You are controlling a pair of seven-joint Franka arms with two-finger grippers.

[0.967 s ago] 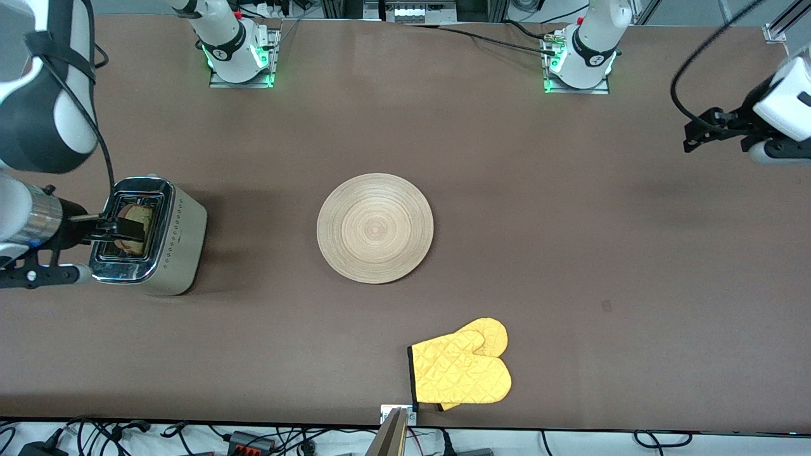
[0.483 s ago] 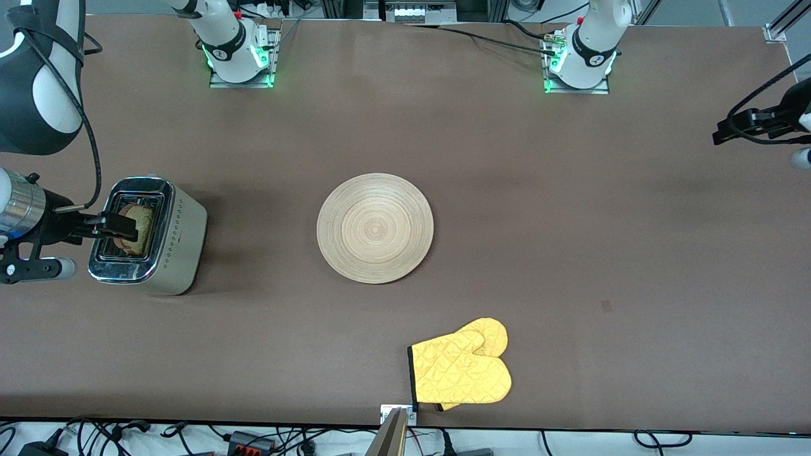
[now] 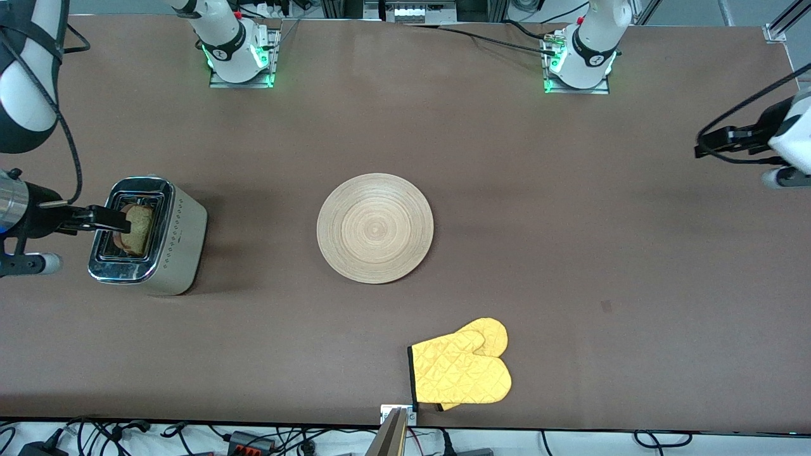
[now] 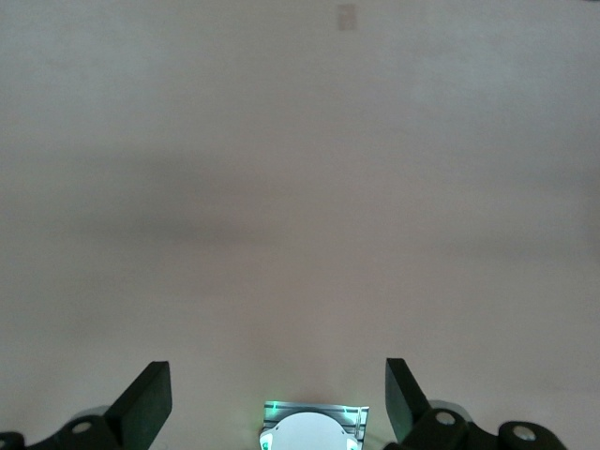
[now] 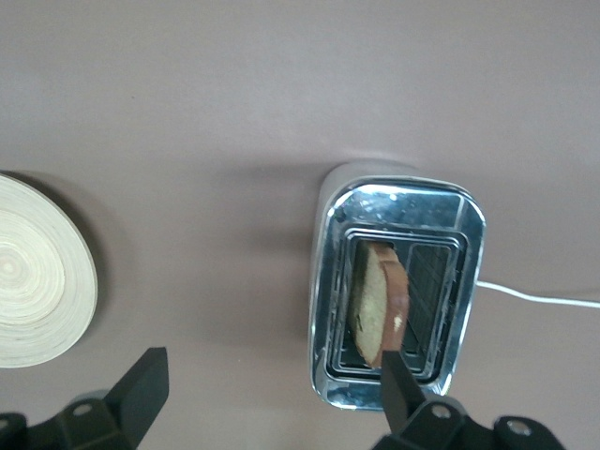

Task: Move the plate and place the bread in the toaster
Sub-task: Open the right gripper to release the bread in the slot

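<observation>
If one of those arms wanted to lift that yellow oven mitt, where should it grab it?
Probably at the black-trimmed cuff of the oven mitt, coming straight down from above. The mitt lies flat on the table, near the front camera's edge, so only a pinch of an edge seems workable; the cuff is its straightest edge. Both tools look open and are away from it.

Even, diffuse overhead light leaves soft shadows beside the toaster point(image 3: 149, 235) and plate point(image 3: 375, 228). The toaster's chrome top point(image 5: 398, 295) glares brightly. The left wrist view looks hazy, perhaps out of focus. Green lights glow at both arm bases.
</observation>
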